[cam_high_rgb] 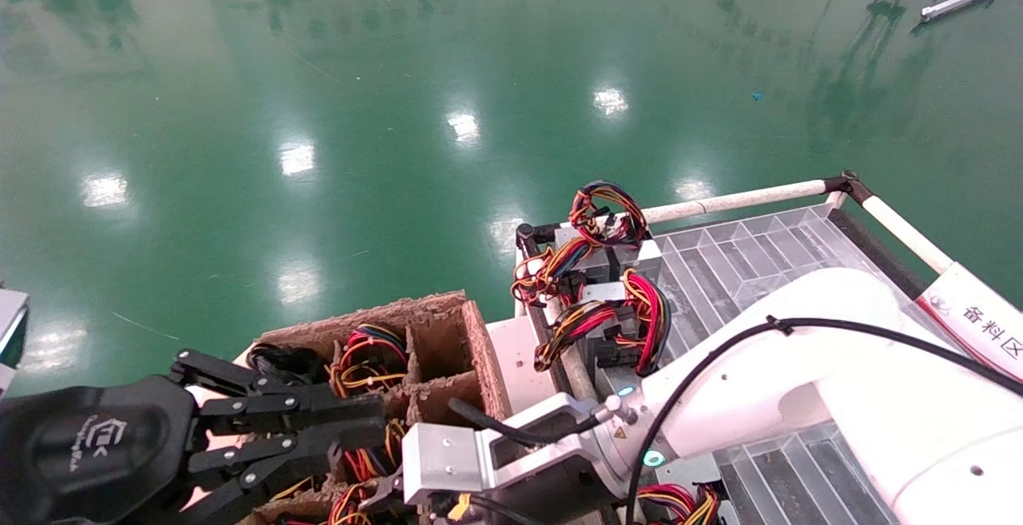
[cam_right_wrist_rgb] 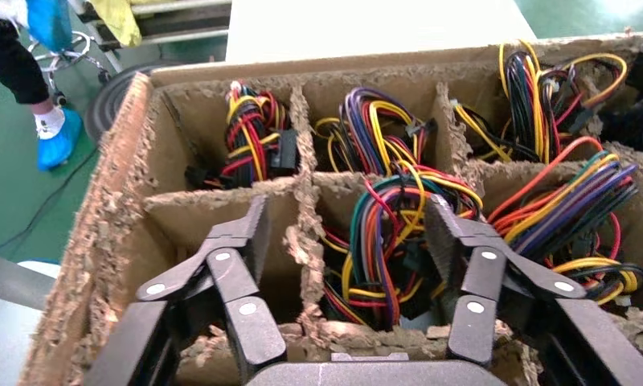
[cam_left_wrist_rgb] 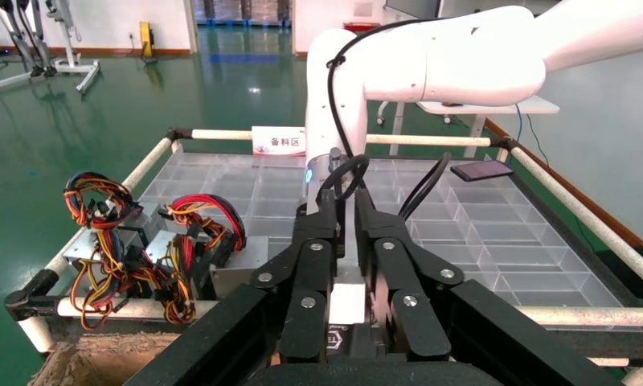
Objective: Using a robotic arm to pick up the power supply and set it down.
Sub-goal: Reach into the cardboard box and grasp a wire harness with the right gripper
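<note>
Ragged brown cardboard box (cam_right_wrist_rgb: 109, 241) with crumbling, fibrous partition walls, split into square cells, most stuffed with glossy wire loops in orange, yellow, red, purple and black. Right gripper (cam_right_wrist_rgb: 346, 241) poised over the box, black linked fingers (cam_right_wrist_rgb: 238, 249) spread wide either side of one cell, gripping nothing, straddling a thick wire bundle (cam_right_wrist_rgb: 382, 241) of a power supply whose metal body lies hidden beneath the wires. In the head view, right arm (cam_high_rgb: 799, 365) smooth, white and rounded, with a silver camera block (cam_high_rgb: 447, 453) and a black cable at the wrist, reaching down into the box. Left gripper (cam_left_wrist_rgb: 346, 265) parked off to the box's left side, black, jointed, white logo on its body, fingers close together with only a narrow gap, empty. Beyond the box, a clear plastic tray (cam_left_wrist_rgb: 495, 233) ribbed into many shallow oblong compartments, framed by white tubular rails with black corner joints. Two small silver-grey metal boxes (cam_high_rgb: 607, 269) at the tray's near corner, each trailing looped red, yellow and black wires. White sign (cam_left_wrist_rgb: 278, 141) with dark characters on the far rail. Glossy green floor (cam_high_rgb: 320, 109) all around.
</note>
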`<action>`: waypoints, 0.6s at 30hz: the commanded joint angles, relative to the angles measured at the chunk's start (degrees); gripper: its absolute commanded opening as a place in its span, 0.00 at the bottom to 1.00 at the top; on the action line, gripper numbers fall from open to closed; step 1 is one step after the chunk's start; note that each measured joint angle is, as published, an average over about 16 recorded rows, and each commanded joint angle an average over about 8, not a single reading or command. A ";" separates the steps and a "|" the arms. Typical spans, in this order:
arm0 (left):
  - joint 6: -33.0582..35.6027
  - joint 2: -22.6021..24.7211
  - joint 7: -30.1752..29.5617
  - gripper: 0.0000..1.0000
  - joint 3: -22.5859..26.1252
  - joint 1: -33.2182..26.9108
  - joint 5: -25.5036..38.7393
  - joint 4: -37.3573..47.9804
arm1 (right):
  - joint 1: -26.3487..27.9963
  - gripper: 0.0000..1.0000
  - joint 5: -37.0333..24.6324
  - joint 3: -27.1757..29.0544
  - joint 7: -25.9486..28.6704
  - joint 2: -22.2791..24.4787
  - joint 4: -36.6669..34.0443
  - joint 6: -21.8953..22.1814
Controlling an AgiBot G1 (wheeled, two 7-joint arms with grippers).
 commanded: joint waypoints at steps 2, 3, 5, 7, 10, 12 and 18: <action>0.00 0.00 0.00 0.95 0.00 0.00 0.00 0.00 | 0.56 0.00 -0.39 -0.40 -1.00 -0.78 -1.52 0.28; 0.00 0.00 0.00 0.97 0.00 0.00 0.00 0.00 | 0.69 0.00 -0.44 -0.53 -1.22 -0.90 -1.83 0.38; 0.00 0.00 0.00 0.99 0.00 0.00 0.00 0.00 | 0.92 0.00 -0.51 -0.81 -1.63 -1.10 -2.37 0.58; 0.00 0.00 0.00 1.00 0.00 0.00 0.00 0.00 | 1.08 0.00 -0.51 -1.07 -1.95 -1.23 -2.81 0.77; 0.00 0.00 0.00 1.00 0.00 0.00 0.00 0.00 | 1.27 0.00 -0.40 -1.48 -2.32 -1.36 -3.36 0.98; 0.00 0.00 0.00 1.00 0.00 0.00 0.00 0.00 | 1.37 0.00 -0.27 -1.74 -2.50 -1.41 -3.68 1.05; 0.00 0.00 0.00 1.00 0.00 0.00 0.00 0.00 | 1.55 0.00 0.52 -2.34 -2.92 -1.35 -4.54 0.91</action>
